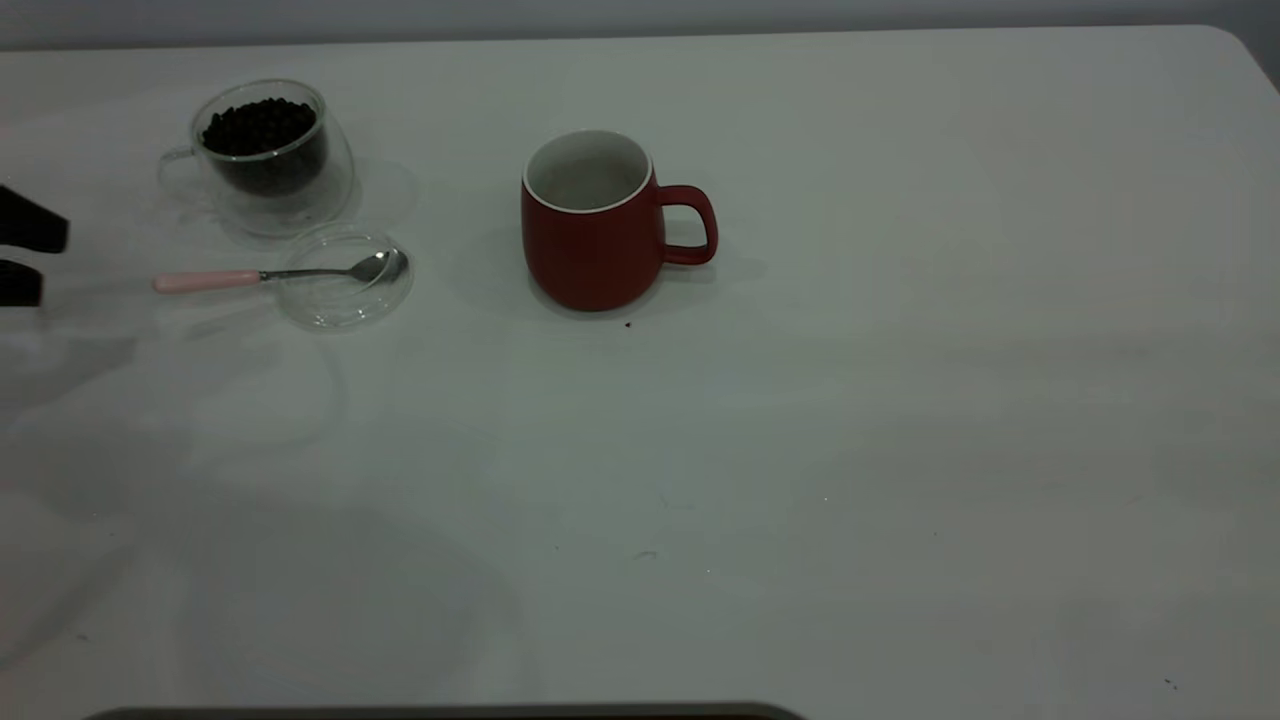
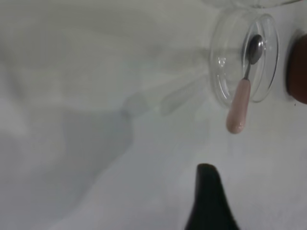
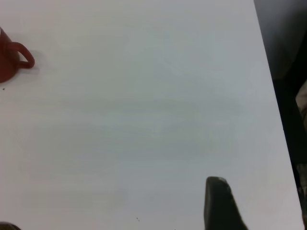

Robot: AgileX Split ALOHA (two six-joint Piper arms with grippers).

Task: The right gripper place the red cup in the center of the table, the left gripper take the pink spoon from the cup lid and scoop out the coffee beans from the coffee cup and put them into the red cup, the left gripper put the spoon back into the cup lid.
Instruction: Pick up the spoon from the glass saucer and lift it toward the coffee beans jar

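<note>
The red cup [image 1: 598, 225] is sitting upright mid-table [image 1: 900, 420], handle facing right. Off to its left the pink spoon [image 1: 275, 274] is lying across the cup lid [image 1: 343, 277], just in front of the coffee cup [image 1: 265, 158] that's holding coffee beans [image 1: 258, 126]. The left gripper [image 1: 25, 258] is hanging at the left edge, fingers apart, holding nothing.

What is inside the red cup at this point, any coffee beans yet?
The red cup shows only its bare white inner wall; no beans are visible. Its bottom is hidden by the near rim. The coffee beans sit in the coffee cup.

Left gripper [image 1: 20, 258] jaws apparently apart, empty.
</note>
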